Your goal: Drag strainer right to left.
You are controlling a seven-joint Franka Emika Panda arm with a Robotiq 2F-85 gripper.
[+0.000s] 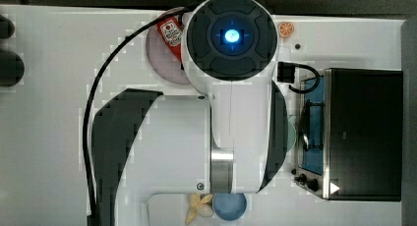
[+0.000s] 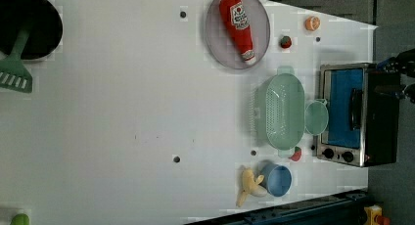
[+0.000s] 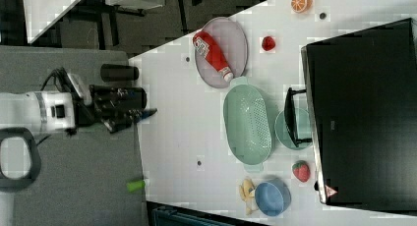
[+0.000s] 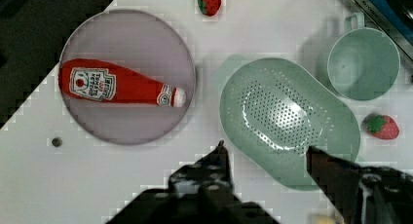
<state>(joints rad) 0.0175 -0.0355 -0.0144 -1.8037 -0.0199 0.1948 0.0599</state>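
A white tabletop (image 2: 122, 112) carries everything, with a dark floor past its edges in the right view. Reading the left view from its left: a black pan (image 2: 27, 24) with a green spatula (image 2: 14, 68), then open white surface, then a grey plate (image 2: 215, 44) holding a red ketchup bottle (image 2: 238, 25), a toy banana (image 2: 248, 185) touching a blue bowl (image 2: 278, 180), the strainer (image 2: 281, 111), a green cup (image 2: 316, 117), two toy strawberries, an orange slice (image 2: 312, 23) and a toaster oven (image 2: 359, 115) at the left view's right.

The gripper (image 4: 265, 153) hangs above the table, its two dark fingers (image 4: 216, 160) standing partly apart and empty — nothing is held or touched. In the wrist view the strainer (image 4: 287, 119) lies under and just ahead of the gripper, one fingertip over its rim and the other over bare table beside it. The mint-green oval sits upright on the table, just beside the plate (image 4: 127, 78) and the cup (image 4: 363, 63); a strawberry (image 4: 382, 126) lies near its far end.

In the right view the gripper (image 3: 140, 113) only seems to hover at the table's edge — it is raised high above the strainer (image 3: 247, 124).
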